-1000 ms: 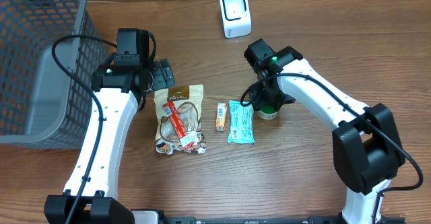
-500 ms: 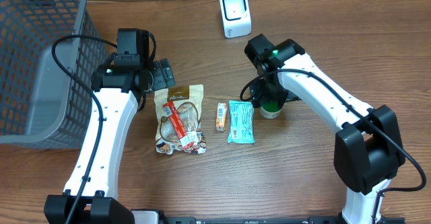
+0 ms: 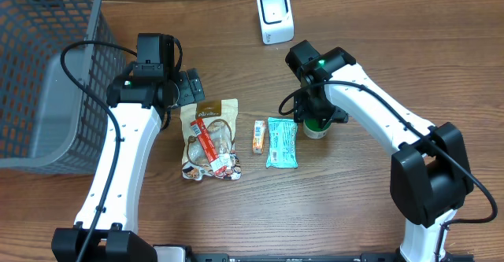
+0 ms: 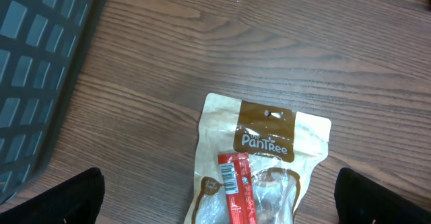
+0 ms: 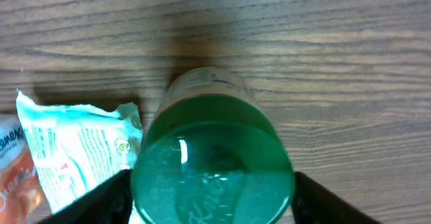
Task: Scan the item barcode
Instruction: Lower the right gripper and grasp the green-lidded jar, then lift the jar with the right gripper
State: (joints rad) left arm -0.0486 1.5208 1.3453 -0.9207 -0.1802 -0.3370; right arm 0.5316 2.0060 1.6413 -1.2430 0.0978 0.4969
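Wooden table (image 3: 394, 57), several packets (image 3: 209, 140), one bottle (image 5: 213, 163) clamped by right pincer (image 5: 213, 200); left pincer (image 4: 221, 198) apart.

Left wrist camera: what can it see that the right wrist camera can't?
Only the left wrist camera shows the grey basket at the left edge and the tan snack bag with a red packet lying on it. Only the right wrist camera shows the green bottle from above, a light blue packet beside it and a bit of an orange packet. Both show the wooden table and their own dark jaws in the bottom corners.
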